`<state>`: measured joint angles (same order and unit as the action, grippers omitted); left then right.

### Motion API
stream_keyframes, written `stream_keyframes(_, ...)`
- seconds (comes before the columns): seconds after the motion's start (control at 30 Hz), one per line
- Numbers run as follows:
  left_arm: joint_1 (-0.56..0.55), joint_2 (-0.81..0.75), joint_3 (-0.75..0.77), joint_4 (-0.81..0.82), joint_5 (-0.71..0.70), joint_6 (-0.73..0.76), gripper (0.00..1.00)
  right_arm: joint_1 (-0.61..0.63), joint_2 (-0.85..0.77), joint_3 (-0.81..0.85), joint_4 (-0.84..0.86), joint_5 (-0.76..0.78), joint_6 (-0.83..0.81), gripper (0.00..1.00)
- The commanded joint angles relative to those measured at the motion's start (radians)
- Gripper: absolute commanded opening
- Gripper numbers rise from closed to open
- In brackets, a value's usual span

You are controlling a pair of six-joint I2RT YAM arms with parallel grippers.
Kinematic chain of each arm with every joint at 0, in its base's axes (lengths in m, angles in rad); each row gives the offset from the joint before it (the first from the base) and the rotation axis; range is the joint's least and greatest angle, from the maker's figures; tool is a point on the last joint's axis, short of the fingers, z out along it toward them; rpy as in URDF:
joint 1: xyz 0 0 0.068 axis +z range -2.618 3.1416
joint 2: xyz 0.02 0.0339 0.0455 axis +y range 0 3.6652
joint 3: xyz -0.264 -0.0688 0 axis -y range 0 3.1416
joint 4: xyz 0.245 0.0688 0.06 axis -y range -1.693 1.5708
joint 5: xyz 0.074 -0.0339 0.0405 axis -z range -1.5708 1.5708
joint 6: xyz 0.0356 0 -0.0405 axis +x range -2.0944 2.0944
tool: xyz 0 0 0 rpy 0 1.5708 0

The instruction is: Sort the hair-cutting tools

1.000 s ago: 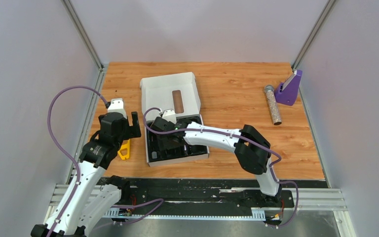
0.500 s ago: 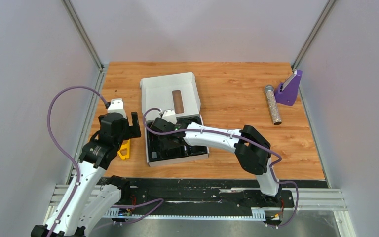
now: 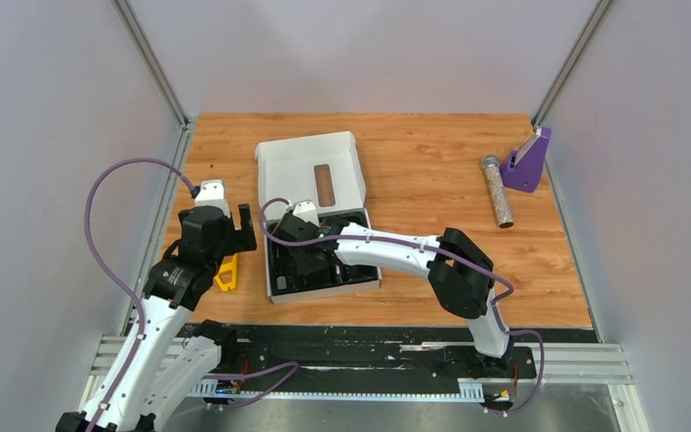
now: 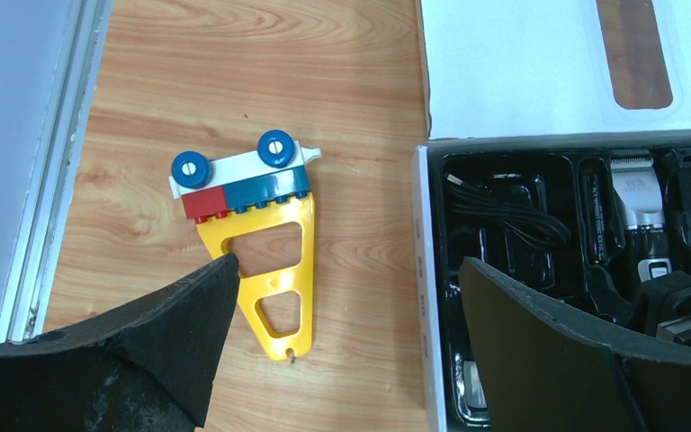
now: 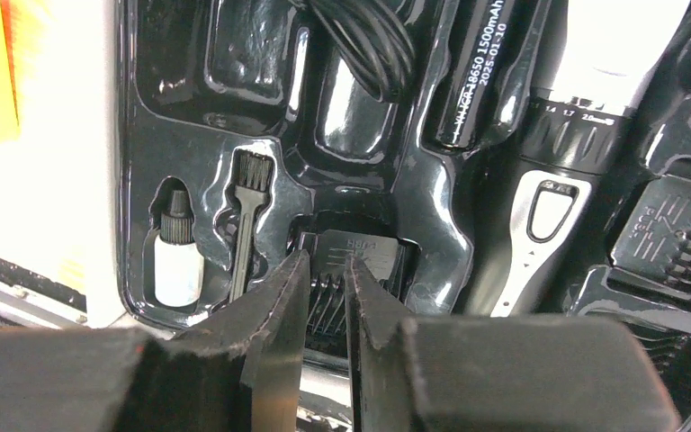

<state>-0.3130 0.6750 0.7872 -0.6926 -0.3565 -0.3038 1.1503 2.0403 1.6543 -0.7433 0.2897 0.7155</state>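
Right hand (image 5: pixel 327 265) is down to a narrow gap around the comb guard (image 5: pixel 382 256); can't tell if it's gripping yet. I'd center on it before lifting. Left hand (image 4: pixel 346 265) hangs wide open.

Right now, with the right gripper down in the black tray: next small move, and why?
Probably close the right gripper fully on the comb guard. Its fingers stand nearly together over the guard's toothed edge, in its pocket beside the brush, but a firm grip isn't evident yet.
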Motion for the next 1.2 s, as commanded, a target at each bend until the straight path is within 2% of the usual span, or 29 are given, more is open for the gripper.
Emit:
stream_keyframes(0.0, 0.006, -0.009, -0.005, 0.025, -0.001, 0.017, 1.00, -0.013, -0.002, 0.019, -0.031, -0.072, -0.045, 0.21)
stream_keyframes(0.37, 0.006, -0.011, -0.005, 0.024, -0.003, 0.016, 1.00, -0.090, 0.070, 0.020, -0.046, -0.245, -0.031, 0.15)
stream_keyframes(0.6, 0.006, -0.011, -0.005, 0.025, -0.001, 0.018, 1.00, -0.096, 0.068, 0.022, -0.036, -0.262, -0.041, 0.16)
stream_keyframes(0.87, 0.006, -0.010, -0.005, 0.025, 0.000, 0.017, 1.00, -0.098, -0.095, -0.046, 0.069, -0.230, -0.091, 0.28)
stream_keyframes(1.07, 0.006, -0.001, -0.003, 0.030, 0.025, -0.022, 1.00, -0.123, -0.228, -0.077, 0.105, -0.162, -0.155, 0.47)
stream_keyframes(1.17, 0.006, 0.019, -0.014, 0.063, 0.115, -0.076, 1.00, -0.187, -0.280, -0.112, 0.107, -0.136, -0.168, 0.55)
